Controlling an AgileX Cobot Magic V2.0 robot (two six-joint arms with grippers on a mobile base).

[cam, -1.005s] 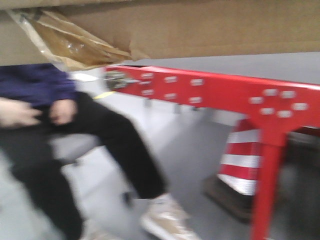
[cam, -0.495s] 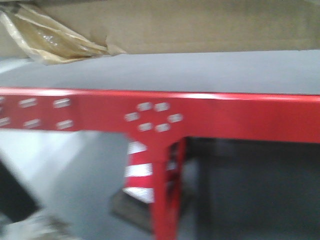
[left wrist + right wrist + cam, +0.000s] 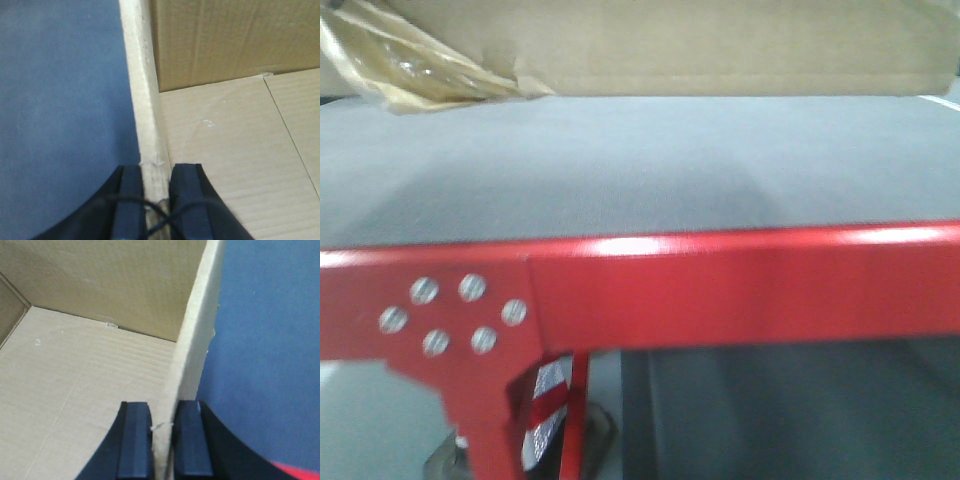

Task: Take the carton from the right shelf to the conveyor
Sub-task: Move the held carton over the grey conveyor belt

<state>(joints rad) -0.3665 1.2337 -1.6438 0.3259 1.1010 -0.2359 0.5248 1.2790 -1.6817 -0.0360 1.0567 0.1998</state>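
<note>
An open brown carton [image 3: 720, 45] fills the top of the front view, hanging above the grey conveyor belt [image 3: 620, 170]. My left gripper [image 3: 156, 200] is shut on the carton's left wall [image 3: 142, 100], one finger outside and one inside. My right gripper [image 3: 162, 442] is shut on the carton's right wall [image 3: 197, 335] the same way. The carton's bare inside floor shows in the left wrist view [image 3: 240, 150] and in the right wrist view [image 3: 85, 375]. Blue-grey belt lies below the carton on both outer sides.
The conveyor's red metal frame [image 3: 720, 290] with bolted joints runs across the front, on a red leg [image 3: 495, 430]. A red and white traffic cone [image 3: 548, 400] stands on the floor behind the leg. Torn tape [image 3: 410, 60] hangs from the carton's left corner.
The view has swung right and moved in over the conveyor. The seated person has left the frame. The red frame has dropped lower and the belt now fills the middle.
</note>
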